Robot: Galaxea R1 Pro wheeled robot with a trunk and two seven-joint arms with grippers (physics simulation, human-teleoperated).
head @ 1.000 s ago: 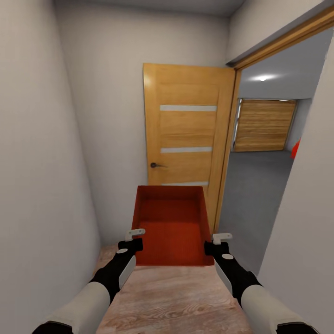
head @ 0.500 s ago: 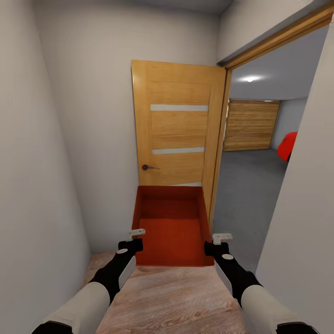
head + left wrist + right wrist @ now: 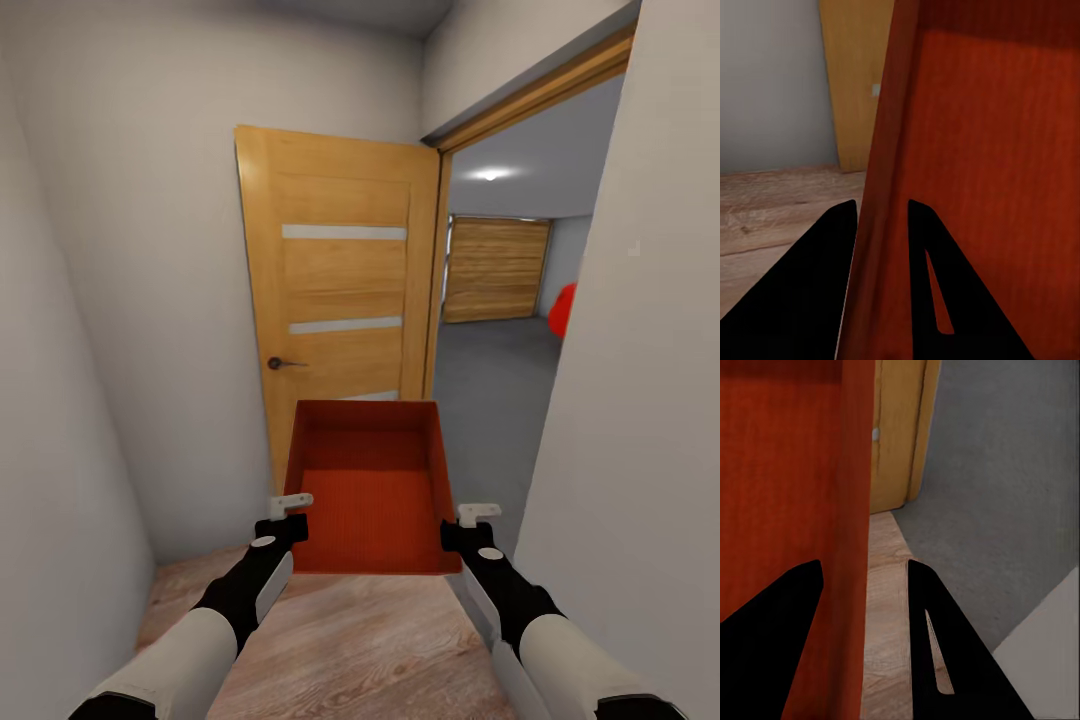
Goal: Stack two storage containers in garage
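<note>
Orange-red, the bin (image 3: 368, 485) hangs between both grippers. The left gripper (image 3: 291, 503) has its jaws clamped on one side wall; the right gripper (image 3: 478, 512) has its jaws clamped on the other.

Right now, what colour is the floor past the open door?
Dark grey floor, beyond the wooden door; clearest in the head view.

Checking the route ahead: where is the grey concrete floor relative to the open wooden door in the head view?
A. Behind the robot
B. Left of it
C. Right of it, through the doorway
C: the grey floor lies past the doorway, right of the wooden door.
</note>
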